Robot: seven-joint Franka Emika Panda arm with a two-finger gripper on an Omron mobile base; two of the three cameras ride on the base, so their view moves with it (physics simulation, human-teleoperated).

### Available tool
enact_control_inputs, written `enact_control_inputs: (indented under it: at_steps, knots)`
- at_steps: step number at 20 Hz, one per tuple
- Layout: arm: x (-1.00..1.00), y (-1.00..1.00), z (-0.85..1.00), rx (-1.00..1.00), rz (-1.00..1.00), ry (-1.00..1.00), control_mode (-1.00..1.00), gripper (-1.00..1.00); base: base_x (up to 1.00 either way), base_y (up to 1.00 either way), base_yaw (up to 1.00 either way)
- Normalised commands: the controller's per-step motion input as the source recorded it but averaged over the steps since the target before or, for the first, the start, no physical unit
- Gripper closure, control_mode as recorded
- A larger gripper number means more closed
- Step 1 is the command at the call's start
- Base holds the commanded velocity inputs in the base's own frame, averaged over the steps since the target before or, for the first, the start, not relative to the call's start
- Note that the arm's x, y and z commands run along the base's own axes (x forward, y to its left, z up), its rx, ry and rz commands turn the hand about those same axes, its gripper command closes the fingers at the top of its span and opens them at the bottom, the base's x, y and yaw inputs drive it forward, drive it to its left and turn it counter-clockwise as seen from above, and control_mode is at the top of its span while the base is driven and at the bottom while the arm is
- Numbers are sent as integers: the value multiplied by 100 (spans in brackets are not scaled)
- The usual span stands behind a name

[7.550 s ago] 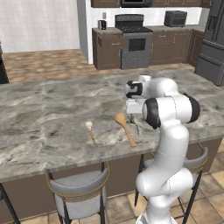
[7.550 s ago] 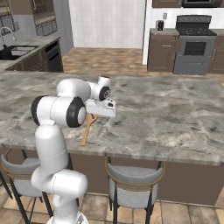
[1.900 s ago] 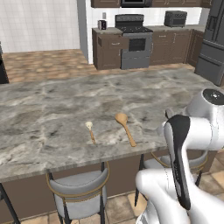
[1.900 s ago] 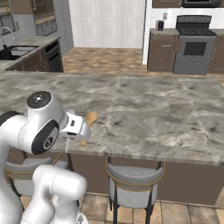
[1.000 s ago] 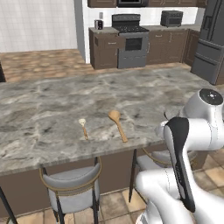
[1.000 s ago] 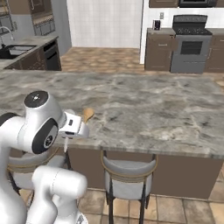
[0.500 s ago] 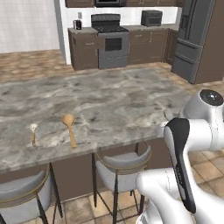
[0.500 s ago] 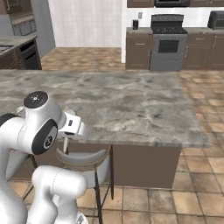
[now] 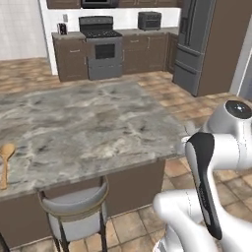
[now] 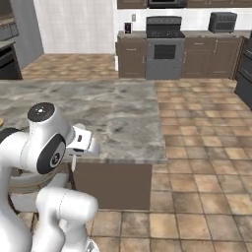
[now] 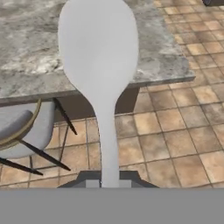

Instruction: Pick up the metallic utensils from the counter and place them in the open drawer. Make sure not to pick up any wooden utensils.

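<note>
Gripper (image 11: 109,183) clamped tight on a pale metallic spoon (image 11: 99,57) pointing to 12 o'clock; carry it level past the counter (image 11: 30,52) edge toward the drawer

Pale grey spoon (image 11: 98,57) gripped by handle in end effector (image 11: 109,183); wooden spoon (image 9: 5,156) flat on counter (image 9: 93,128).

The grey-beige marbled stone island top (image 9: 98,123) lies bare and open across its near corner, but a long pale grey metal spoon (image 11: 99,65) reaches out ahead of me. Under the overhang, a grey-cushioned bar stool (image 9: 74,206) blocks passage; tiled floor beside is free.
</note>
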Motion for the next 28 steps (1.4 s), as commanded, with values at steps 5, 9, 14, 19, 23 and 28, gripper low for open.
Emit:
enact_control_inputs:
  at_steps: [5,9,14,19,23,28]
  knots:
    - [0,0,0,0,0,0,100,100,66,-100,-2]
    - [0,0,0,0,0,0,100,100,94,-100,0]
    - [0,0,0,0,0,0,100,100,96,-75,11]
    - [0,0,0,0,0,0,100,100,100,-82,26]
    - [0,0,0,0,0,0,100,100,100,-88,43]
    - [0,0,0,0,0,0,100,100,100,-90,45]
